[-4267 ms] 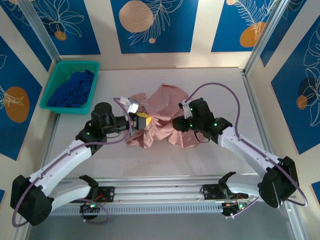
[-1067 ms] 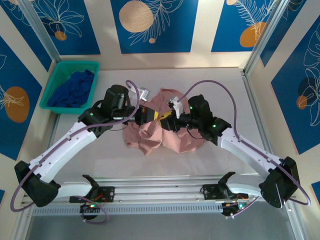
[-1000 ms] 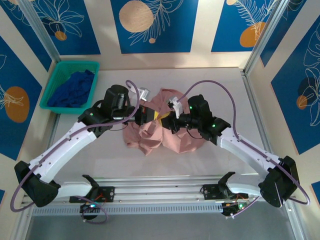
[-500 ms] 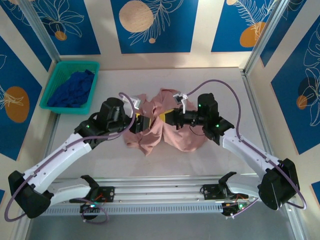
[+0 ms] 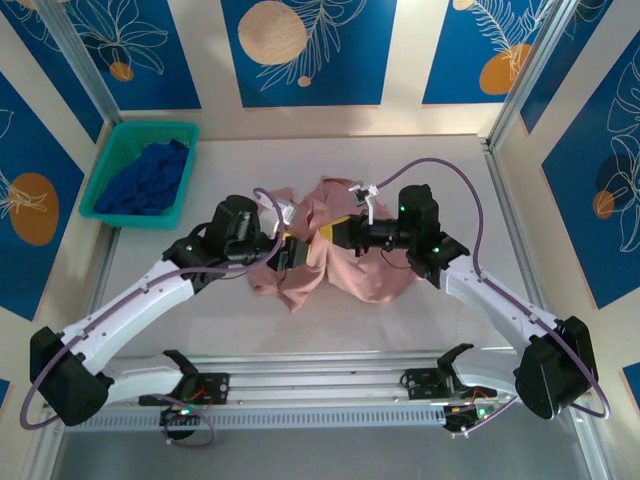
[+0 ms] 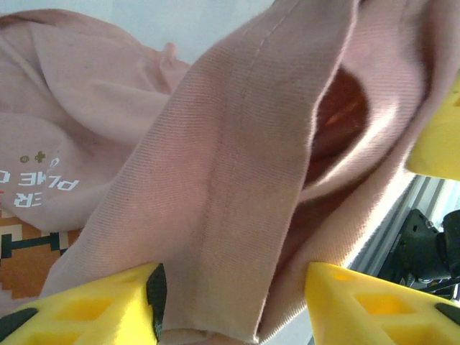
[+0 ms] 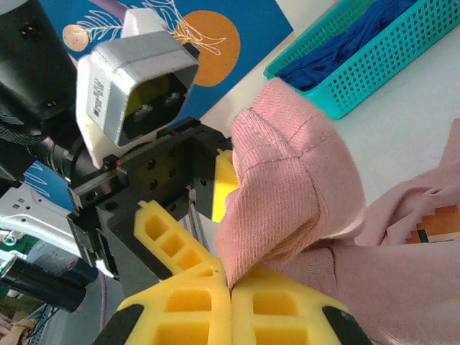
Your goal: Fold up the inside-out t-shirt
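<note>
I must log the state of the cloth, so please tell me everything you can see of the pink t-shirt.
The pink t-shirt looks like soft knit cotton, dusty pink, with stitched seams showing. It lies crumpled in a heap at the middle of the table. An orange pixel-style print with white letters shows. The right hand pinches one fold, and another fold hangs between the fingers of the open left hand.

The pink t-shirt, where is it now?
In the top view the pink t-shirt lies bunched centrally, right of the teal basket, a fold pinched in the right hand.
</note>
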Tool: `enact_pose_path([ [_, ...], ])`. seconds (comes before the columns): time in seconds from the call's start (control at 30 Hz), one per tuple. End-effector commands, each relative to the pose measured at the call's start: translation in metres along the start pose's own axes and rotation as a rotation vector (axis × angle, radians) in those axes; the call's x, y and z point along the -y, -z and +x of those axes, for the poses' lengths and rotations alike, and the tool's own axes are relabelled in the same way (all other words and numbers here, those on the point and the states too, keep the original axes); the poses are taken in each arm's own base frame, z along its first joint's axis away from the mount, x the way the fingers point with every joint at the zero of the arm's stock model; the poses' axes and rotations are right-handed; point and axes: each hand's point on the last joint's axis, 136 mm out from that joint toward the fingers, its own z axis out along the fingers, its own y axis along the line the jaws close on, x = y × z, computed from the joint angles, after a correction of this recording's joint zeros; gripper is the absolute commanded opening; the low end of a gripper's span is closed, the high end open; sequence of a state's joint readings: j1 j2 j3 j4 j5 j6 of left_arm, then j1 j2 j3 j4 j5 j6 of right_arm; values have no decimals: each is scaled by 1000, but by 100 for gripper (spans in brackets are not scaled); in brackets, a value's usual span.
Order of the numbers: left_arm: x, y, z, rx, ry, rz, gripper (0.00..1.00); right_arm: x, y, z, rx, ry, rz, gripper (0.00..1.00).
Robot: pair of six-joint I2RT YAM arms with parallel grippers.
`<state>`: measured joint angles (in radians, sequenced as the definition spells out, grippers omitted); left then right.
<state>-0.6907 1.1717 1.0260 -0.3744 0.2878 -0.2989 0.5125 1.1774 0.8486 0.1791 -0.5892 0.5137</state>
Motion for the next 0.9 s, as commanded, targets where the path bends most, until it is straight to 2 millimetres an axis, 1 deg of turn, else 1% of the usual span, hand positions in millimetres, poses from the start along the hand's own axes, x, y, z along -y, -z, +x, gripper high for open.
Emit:
enact_pose_path([
  [0.0,3,1,-16,34,-42,-7,46,-6,2,2,-2,12,-33,0],
  [0.07,-4,0,-20,44,-34,-44,35,-4,4,3,-6,16,-24,0],
  [0.2,-4,0,-25,60,-24,-25,19,-1,11,5,-3,33,-1,0],
  [0.23,-3,0,-26,63,-21,-13,16,-1,13,5,-1,38,2,0],
  [0.33,2,3,-29,76,-8,33,11,1,19,5,2,49,22,0],
  [0.43,3,9,-32,94,8,54,0,3,25,4,11,57,37,0],
  [0.5,8,20,-38,127,8,91,0,7,31,1,25,51,65,0],
  [0.57,17,38,-48,198,14,151,0,12,36,-2,41,43,91,0],
  [0.67,22,60,-60,281,38,191,0,14,37,-1,44,36,98,0],
  [0.77,25,70,-65,301,49,211,0,21,35,1,40,15,120,2],
  [0.87,27,69,-62,276,40,216,0,30,33,5,28,-3,159,8],
])
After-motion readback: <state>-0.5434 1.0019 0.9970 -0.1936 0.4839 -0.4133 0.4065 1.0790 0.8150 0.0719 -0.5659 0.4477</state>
